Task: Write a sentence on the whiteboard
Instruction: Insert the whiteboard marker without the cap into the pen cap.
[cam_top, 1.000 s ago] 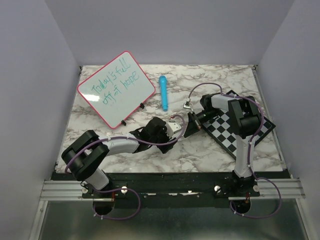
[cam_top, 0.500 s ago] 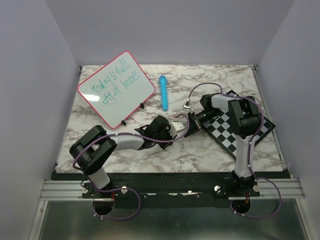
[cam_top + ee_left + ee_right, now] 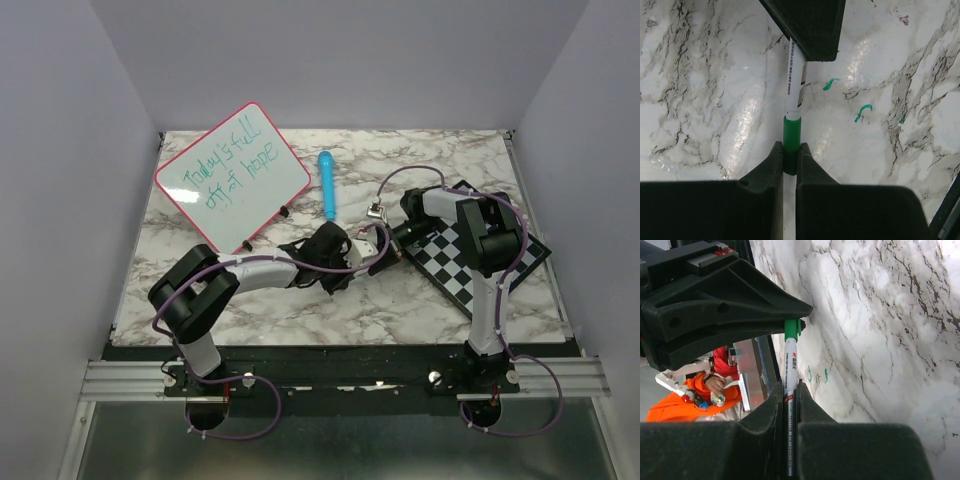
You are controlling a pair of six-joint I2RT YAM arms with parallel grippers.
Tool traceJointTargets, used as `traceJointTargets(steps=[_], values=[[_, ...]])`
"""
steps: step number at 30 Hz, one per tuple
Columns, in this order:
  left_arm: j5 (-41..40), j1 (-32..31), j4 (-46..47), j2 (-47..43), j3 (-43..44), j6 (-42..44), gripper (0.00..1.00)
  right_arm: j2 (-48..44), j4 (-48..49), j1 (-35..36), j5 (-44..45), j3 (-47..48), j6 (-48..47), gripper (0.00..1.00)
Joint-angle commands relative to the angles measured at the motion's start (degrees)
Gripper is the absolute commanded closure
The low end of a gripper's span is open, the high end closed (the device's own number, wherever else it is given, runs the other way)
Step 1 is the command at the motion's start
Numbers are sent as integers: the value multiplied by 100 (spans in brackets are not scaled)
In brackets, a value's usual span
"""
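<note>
Marble table (image 3: 400, 310), plain grey walls. My left gripper (image 3: 791, 150) is pinched narrow on the green cap (image 3: 791, 132). My right gripper (image 3: 790, 390) is clamped on the marker (image 3: 794, 75) barrel, and the two meet near centre. At ten o'clock the whiteboard (image 3: 262, 207) carries the sentence (image 3: 225, 165), so I judge the writing done and capping left. Only overhead shows the board; only the wrist views show cap meeting barrel.
</note>
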Motion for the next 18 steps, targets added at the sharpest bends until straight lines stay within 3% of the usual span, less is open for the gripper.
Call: traceJointTargets(steps=[1, 11, 18], values=[[399, -22, 264, 89, 691, 276, 100, 67, 66, 167, 91, -72, 28, 100], [486, -14, 52, 160, 1439, 708, 100, 128, -110, 405, 47, -10, -105, 99], [566, -14, 965, 142, 1570, 374, 100, 76, 13, 431, 20, -63, 18, 99]])
